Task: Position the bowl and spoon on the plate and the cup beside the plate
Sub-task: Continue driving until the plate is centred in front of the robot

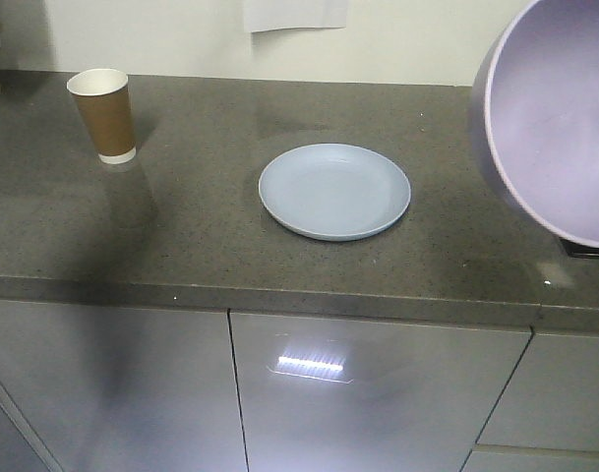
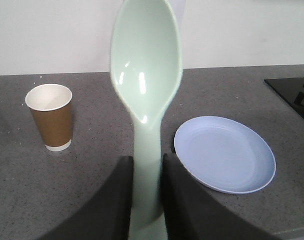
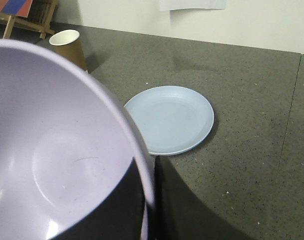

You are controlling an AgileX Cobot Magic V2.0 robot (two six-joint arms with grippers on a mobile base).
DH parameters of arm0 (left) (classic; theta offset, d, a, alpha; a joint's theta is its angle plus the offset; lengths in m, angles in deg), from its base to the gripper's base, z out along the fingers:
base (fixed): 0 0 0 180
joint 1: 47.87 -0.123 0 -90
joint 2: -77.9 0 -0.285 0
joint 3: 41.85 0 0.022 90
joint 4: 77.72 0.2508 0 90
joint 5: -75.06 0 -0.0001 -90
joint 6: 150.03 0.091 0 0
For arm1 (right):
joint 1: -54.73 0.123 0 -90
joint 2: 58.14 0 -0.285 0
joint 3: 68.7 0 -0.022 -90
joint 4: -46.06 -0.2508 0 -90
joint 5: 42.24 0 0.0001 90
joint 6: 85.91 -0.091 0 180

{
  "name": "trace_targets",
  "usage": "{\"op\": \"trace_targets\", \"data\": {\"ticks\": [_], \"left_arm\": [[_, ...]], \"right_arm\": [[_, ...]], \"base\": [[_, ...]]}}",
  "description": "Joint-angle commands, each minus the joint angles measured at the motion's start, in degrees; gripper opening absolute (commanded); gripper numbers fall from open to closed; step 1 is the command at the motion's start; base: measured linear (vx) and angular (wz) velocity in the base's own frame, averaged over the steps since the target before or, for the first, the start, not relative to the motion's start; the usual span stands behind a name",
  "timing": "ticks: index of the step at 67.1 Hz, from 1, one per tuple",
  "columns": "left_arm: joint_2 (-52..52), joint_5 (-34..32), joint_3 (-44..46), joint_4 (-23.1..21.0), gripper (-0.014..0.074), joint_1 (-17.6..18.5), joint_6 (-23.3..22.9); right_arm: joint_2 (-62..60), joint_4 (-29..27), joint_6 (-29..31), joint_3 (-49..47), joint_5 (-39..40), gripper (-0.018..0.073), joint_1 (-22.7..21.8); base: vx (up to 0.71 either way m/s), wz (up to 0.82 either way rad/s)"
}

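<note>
The plate [image 1: 334, 191] lies bare near the middle of the desk [image 1: 210, 236], and the cup [image 1: 104, 114] stands upright toward the back left corner, well apart from it. The left gripper [image 2: 148, 192] pinches the spoon [image 2: 146, 80] by its handle — scoop raised. The right gripper [image 3: 142, 200] clamps the rim of the bowl [image 3: 52, 150], which is held tilted above the desk's right edge.

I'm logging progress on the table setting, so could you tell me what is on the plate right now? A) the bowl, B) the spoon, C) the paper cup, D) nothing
D: the plate lies bare on the counter, while the spoon is clamped in the left gripper, the bowl is held up off the counter at the right gripper, and the cup stands apart, far to the plate's side.
</note>
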Motion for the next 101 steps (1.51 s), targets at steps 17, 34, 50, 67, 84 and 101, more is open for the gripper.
{"op": "trace_targets", "data": {"ticks": [17,34,50,67,84,101], "left_arm": [[0.87,-4.07,1.42,-0.84,-0.0006,0.5,-0.24],[0.87,-4.07,1.42,-0.84,-0.0006,0.5,-0.24],[0.87,-4.07,1.42,-0.84,-0.0006,0.5,-0.24],[0.87,-4.07,1.42,-0.84,-0.0006,0.5,-0.24],[0.87,-4.07,1.42,-0.84,-0.0006,0.5,-0.24],[0.87,-4.07,1.42,-0.84,-0.0006,0.5,-0.24]], "right_arm": [[-0.3,-2.53,0.34,-1.82,2.89,-0.0006,-0.16],[-0.3,-2.53,0.34,-1.82,2.89,-0.0006,-0.16],[-0.3,-2.53,0.34,-1.82,2.89,-0.0006,-0.16],[-0.3,-2.53,0.34,-1.82,2.89,-0.0006,-0.16],[-0.3,-2.53,0.34,-1.82,2.89,-0.0006,-0.16],[-0.3,-2.53,0.34,-1.82,2.89,-0.0006,-0.16]], "base": [[0.06,-0.03],[0.06,-0.02],[0.07,-0.03],[0.07,-0.02],[0.07,-0.03],[0.07,-0.02]]}}
